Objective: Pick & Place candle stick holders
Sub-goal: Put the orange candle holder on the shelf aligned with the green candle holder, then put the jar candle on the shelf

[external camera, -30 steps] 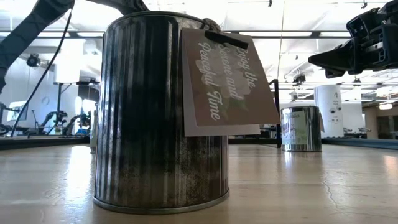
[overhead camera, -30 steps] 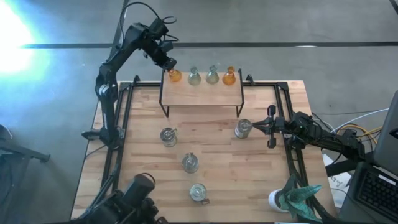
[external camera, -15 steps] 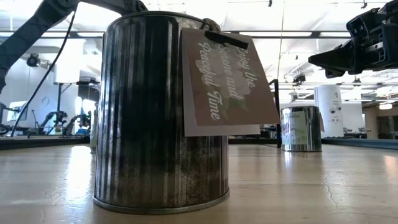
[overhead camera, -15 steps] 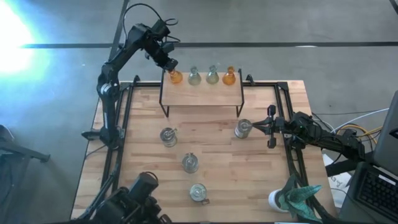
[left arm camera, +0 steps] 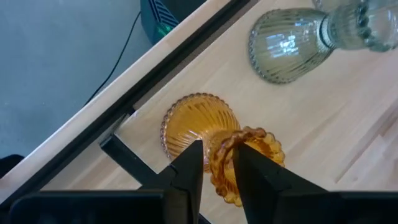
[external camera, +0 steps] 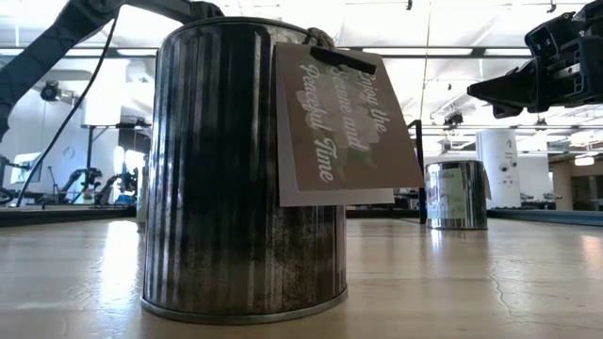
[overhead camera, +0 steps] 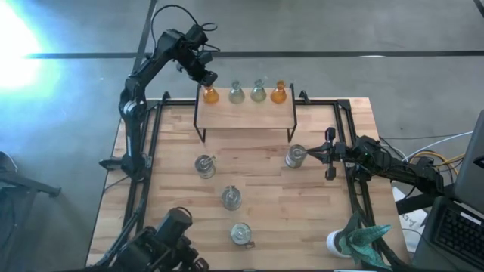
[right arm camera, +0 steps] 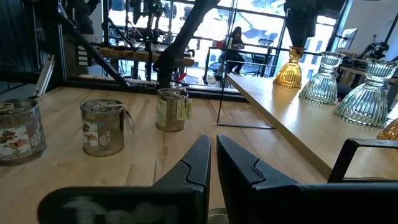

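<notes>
Four small bulb-shaped holders stand in a row on the raised wooden shelf (overhead camera: 246, 115): amber (overhead camera: 210, 95), pale green (overhead camera: 237, 93), pale green (overhead camera: 259, 92), amber (overhead camera: 279, 93). My left gripper (overhead camera: 206, 80) is at the shelf's left end, opening around the left amber holder (left arm camera: 200, 124). Four silvery jars stand on the table (overhead camera: 204, 165), (overhead camera: 296, 156), (overhead camera: 231, 198), (overhead camera: 241, 234). My right gripper (overhead camera: 311, 153) is shut and empty, hovering just right of and above the right jar (external camera: 457, 193). My left gripper has the amber holder's beaded top rim (left arm camera: 219, 160) between its two fingers, one finger (left arm camera: 189, 167) outside and the other (left arm camera: 249, 171) over the cup's mouth. The fingers come from above, slanting from the far left. The holder's ribbed foot (left arm camera: 193, 121) is on the shelf.
A teal spiky object on a white base (overhead camera: 361, 238) stands at the near right corner. A dark device (overhead camera: 170, 240) sits at the near left edge. Black frame rails (overhead camera: 151, 151) run along both table sides. The near jar (external camera: 245, 169) carries a paper tag.
My left arm has shifted a little at the shelf's left end, its gripper sinking and opening, and the amber holder in its fingers has moved slightly toward the shelf's left end. My right arm has kept still.
</notes>
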Available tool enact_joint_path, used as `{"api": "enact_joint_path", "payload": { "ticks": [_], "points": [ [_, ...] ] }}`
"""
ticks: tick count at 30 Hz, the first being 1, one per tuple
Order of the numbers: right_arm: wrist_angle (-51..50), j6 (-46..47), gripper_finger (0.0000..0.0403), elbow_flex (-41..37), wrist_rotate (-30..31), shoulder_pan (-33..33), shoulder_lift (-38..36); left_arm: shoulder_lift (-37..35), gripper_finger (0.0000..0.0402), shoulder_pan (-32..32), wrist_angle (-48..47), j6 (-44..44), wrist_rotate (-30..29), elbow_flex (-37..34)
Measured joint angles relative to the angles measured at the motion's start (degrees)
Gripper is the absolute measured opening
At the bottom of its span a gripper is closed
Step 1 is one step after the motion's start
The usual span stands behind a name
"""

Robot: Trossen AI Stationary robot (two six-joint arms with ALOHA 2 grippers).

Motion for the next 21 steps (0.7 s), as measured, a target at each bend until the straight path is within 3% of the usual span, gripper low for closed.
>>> {"api": "enact_joint_path", "payload": {
  "ticks": [21],
  "points": [
    [0.0,0.0,0.0022,0.0,0.0,-0.01,0.0,-0.09,0.0094,0.0,2.18,-0.26,0.25,0.02]
  ]
}}
